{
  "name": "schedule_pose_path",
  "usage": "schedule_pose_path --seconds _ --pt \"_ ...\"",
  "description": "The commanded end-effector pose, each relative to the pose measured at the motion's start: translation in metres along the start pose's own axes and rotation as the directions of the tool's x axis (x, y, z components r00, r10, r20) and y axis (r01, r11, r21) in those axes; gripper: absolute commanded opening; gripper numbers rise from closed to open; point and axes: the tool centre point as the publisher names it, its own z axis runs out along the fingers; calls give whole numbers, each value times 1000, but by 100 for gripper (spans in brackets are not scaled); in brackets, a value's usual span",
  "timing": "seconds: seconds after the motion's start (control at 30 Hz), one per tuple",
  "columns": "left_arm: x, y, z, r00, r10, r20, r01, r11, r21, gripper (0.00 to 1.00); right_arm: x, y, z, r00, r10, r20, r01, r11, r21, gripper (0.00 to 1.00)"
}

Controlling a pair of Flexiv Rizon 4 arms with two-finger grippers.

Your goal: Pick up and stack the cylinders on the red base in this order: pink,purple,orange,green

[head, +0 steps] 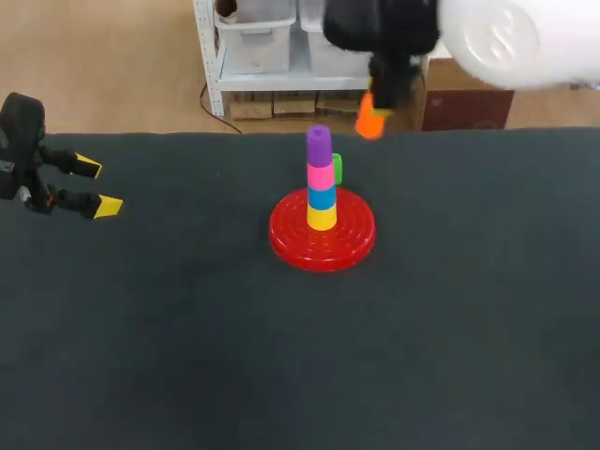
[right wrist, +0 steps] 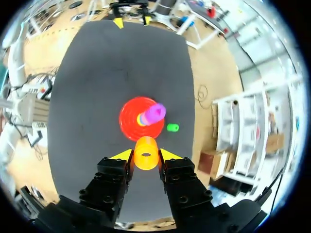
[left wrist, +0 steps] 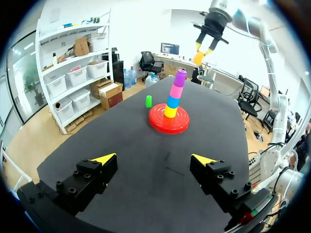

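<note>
Right gripper (right wrist: 146, 156) pinches the orange cylinder (head: 371, 122) between its 2 yellow tips, held high, to the right of the red base (head: 352, 239) and about level with it front to back. On the base stand 4 pieces: yellow, blue, the pink cylinder (head: 321, 175), then the purple cylinder (head: 319, 145) on top. Green cylinder (head: 337, 169) sits upright on the table (head: 187, 356), just beside the base's far rim. Risks, as judged: the column is tall and narrow, so orange coming down off-centre could catch the purple rim and tip the lot; fingers spreading wide on release may nudge the top piece; a low approach from the far side could clip the green one. Right arm enters from the right, wrist pointing down at the table. Left gripper (head: 98, 187) sits well to the base's left, raised, fingers spread, empty, aimed toward the base.
</note>
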Motion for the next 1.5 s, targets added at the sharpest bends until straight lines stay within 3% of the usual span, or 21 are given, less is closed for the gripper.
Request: schedule_pose_path --seconds 0.03,0.17,0.9,1.5 --pt "2 1 1 1000 3 4 -3 1000 1 100 -33 -31 13 997 -60 -56 46 973 -227 0" --pt "2 1 1 1000 3 4 -3 1000 1 100 -42 -32 19 994 -92 -63 75 969 -236 0" --pt "2 1 1 1000 3 4 -3 1000 1 100 -49 -43 38 989 -120 -88 94 962 -256 0" --pt "2 1 1 1000 3 4 -3 1000 1 100 -45 -26 28 990 -118 -81 96 967 -234 0"
